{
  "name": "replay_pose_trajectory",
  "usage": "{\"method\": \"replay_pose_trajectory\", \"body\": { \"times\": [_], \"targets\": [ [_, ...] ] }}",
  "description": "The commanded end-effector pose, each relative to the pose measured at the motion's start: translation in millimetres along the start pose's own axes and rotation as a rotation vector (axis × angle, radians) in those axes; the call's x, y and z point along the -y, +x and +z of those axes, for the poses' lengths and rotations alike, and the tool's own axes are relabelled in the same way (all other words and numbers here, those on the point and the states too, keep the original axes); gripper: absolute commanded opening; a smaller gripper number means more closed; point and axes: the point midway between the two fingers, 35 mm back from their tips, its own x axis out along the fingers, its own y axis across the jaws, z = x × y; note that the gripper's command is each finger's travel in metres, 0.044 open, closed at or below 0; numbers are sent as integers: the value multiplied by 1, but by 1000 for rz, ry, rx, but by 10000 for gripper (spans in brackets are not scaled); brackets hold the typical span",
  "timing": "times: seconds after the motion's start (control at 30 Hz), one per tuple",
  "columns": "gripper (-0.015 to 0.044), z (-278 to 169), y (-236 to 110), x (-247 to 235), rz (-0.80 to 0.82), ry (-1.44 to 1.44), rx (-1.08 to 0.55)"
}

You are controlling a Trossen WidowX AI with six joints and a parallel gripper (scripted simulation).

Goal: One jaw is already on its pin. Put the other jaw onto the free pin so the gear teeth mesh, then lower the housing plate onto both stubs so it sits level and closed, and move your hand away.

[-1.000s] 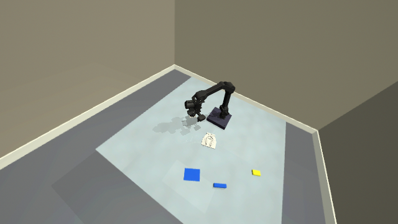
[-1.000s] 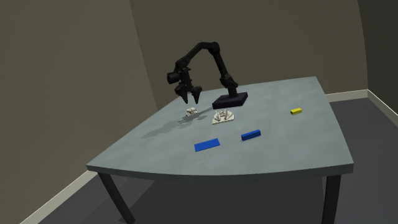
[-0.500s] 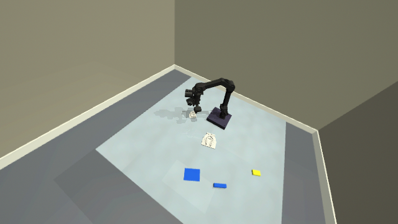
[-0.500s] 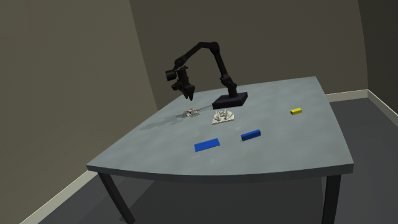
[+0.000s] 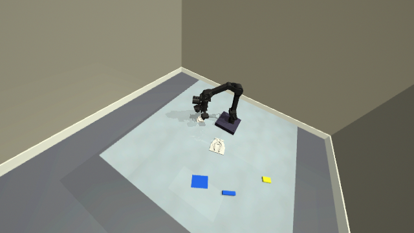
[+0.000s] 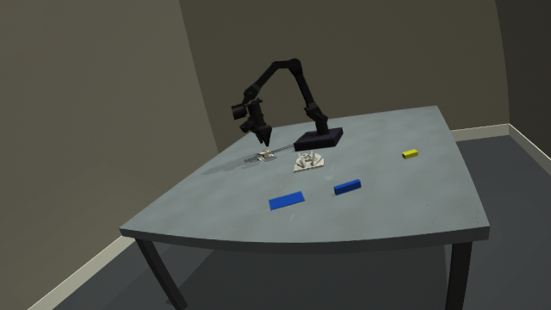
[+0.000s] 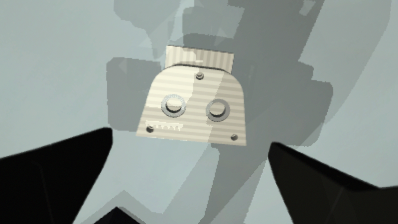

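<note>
My gripper [image 5: 203, 116] [image 6: 264, 144] [image 7: 193, 143] is open and empty above the housing plate [image 5: 200, 120] [image 6: 264, 156] [image 7: 195, 92]. In the wrist view the cream plate shows two round holes and three small screw-like spots, with a ribbed block [image 7: 220, 60] at its far edge. Its near corners lie between the fingertips in that view. The cream base [image 5: 221, 152] [image 6: 317, 167] lies apart on the table, outside the wrist view. Two jaws show on it, one jaw [image 6: 301, 160] beside the other jaw [image 6: 313, 158]. Whether their teeth mesh is too small to tell.
The dark arm base [image 5: 228, 123] [image 6: 319, 139] stands behind the cream base. A flat blue square [image 5: 199, 181] [image 6: 287, 201], a blue bar [image 5: 228, 193] [image 6: 347, 187] and a yellow block [image 5: 266, 179] [image 6: 410, 154] lie farther forward and right on the table [image 5: 155, 142] [image 6: 207, 207].
</note>
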Motion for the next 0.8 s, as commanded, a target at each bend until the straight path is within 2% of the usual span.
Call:
{"method": "replay_pose_trajectory", "body": {
  "times": [0.0,0.77],
  "targets": [
    [440,1,2,1,-4,3,7],
    [440,1,31,1,-4,3,7]
  ]
}}
